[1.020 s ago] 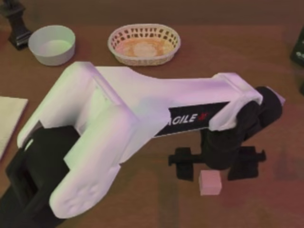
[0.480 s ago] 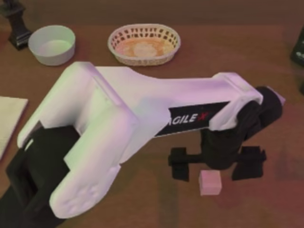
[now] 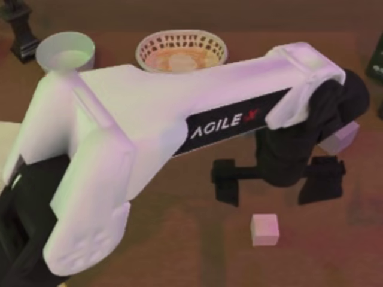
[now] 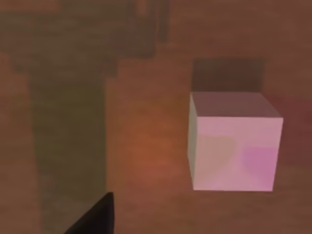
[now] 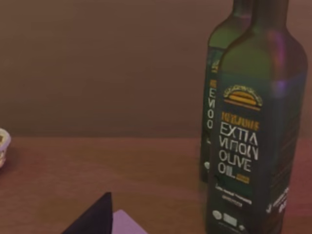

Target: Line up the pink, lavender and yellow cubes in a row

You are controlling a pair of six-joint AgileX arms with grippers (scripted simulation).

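**Above the pink cube, pincer wide and empty**

From the top view, the left pincer (image 3: 278, 182) hangs spread, holding nothing, with the pink cube (image 3: 264, 229) free on the worktop (image 3: 179, 239) toward six o'clock of it. The lavender cube (image 3: 340, 136) peeks out at two o'clock, half hidden by the arm; a careless sweep could knock it.

In the left wrist view the pink cube (image 4: 235, 142) sits alone.

The right wrist view shows olive oil bottles (image 5: 256, 126); whether the right pincer is spread, I cannot tell. No yellow cube is visible.
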